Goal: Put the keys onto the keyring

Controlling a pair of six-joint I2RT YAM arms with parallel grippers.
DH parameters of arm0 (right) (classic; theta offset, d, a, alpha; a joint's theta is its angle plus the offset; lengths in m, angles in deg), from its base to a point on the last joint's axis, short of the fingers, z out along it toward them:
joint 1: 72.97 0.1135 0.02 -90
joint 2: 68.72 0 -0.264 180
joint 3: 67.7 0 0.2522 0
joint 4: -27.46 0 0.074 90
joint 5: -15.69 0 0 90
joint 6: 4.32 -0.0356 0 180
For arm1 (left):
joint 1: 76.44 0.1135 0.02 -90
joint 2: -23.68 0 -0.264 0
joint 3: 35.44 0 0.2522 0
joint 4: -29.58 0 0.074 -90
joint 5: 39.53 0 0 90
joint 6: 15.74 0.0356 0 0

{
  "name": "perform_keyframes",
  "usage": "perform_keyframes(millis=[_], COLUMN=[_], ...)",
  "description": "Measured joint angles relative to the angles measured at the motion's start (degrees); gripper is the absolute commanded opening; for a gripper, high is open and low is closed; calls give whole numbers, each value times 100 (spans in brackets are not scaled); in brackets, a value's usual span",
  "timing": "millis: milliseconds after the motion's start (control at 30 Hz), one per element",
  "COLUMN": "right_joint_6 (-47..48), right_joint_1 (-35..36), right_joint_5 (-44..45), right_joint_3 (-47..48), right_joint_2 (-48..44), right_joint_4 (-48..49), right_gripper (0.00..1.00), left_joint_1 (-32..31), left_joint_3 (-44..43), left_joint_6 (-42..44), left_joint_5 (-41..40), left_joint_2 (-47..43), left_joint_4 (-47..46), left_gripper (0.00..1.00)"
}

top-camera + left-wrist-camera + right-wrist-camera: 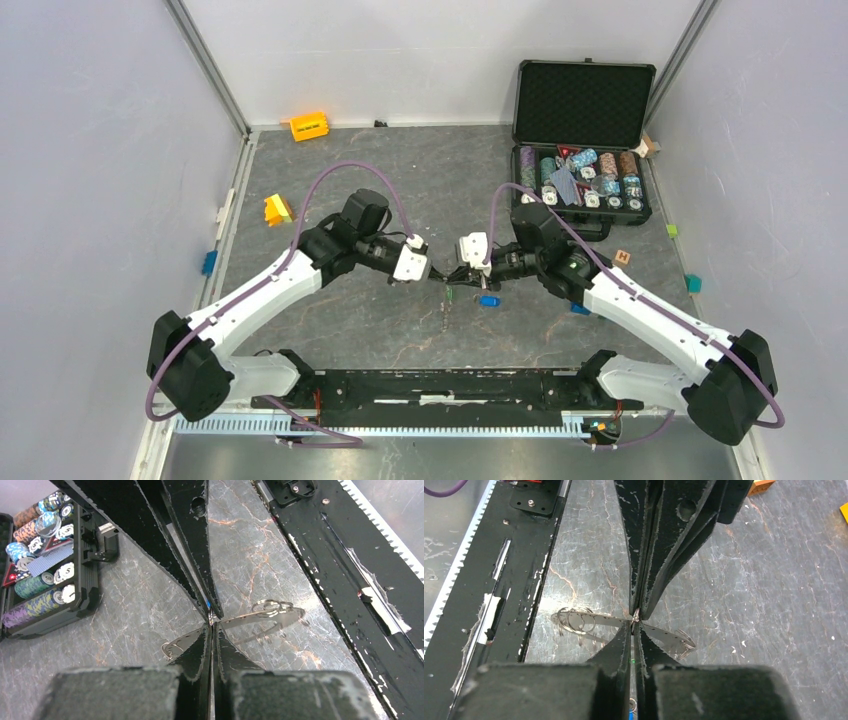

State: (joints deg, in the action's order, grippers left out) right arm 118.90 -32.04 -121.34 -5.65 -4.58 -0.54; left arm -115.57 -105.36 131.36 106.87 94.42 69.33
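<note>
Because the left gripper (pixel 212 629) has its jaws pressed fully together on the rim of the keyring (pixel 250 620), the ring stands on its edge in the air, between the two arms and above the table (pixel 380 330). The right gripper (pixel 634 626) meets the same place of the rim from the opposite side. Its jaws are drawn almost together with a thin slit between them, and I cannot tell if they pinch the ring, a small loop, or nothing (only a thin line of green shows through the slit).

A few small wire loops (pixel 574 621) sit on the ring, on the side toward the arm bases. Seen from above, the green key (pixel 452 293) is directly under the meeting fingertips; whether it hangs or lies on the table is not clear. The blue key (pixel 489 300) lies on the table just beside it, under the right gripper.

The step in hand looks like threading the green key onto the ring. To do it well, I think the left arm should hold the ring firm and not turn it. The right arm should make only small movements, so the key's loop slides along the ring and does not spring away. The fingertips of both arms are touching or nearly so, and each push will load the other arm; slow moves are safer.
</note>
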Motion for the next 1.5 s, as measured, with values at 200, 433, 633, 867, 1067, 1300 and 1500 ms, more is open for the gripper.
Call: perform_keyframes(millis=[200, 433, 633, 867, 1067, 1300, 1500], right_joint_6=[76, 527, 610, 433, -81, -846, -1252], right_joint_1=[22, 37, 15, -151, -374, -581, -699], right_joint_5=[212, 299, 216, -68, -398, -765, -979], right_joint_3=[-66, -299, -459, -483, -483, -507, -623], right_joint_2=[-39, -334, -420, -420, -378, -221, -216], right_joint_4=[68, 131, 157, 389, 835, 1547, 1991], right_gripper=[0, 0, 0, 0, 0, 0, 0], left_joint_1=[-9, -66, -7, 170, 282, 345, 374], left_joint_3=[35, 197, 496, 935, 1528, 2190, 2308], left_joint_6=[-153, -153, -212, -730, -1840, -3200, -3705], left_joint_5=[-153, -63, 83, 212, 317, 354, 352], left_joint_2=[2, -35, -166, -321, -374, -374, -374], left_joint_4=[-94, -354, -695, -1508, -3038, -5195, -5952], left_gripper=[3, 19, 29, 36, 38, 28, 20])
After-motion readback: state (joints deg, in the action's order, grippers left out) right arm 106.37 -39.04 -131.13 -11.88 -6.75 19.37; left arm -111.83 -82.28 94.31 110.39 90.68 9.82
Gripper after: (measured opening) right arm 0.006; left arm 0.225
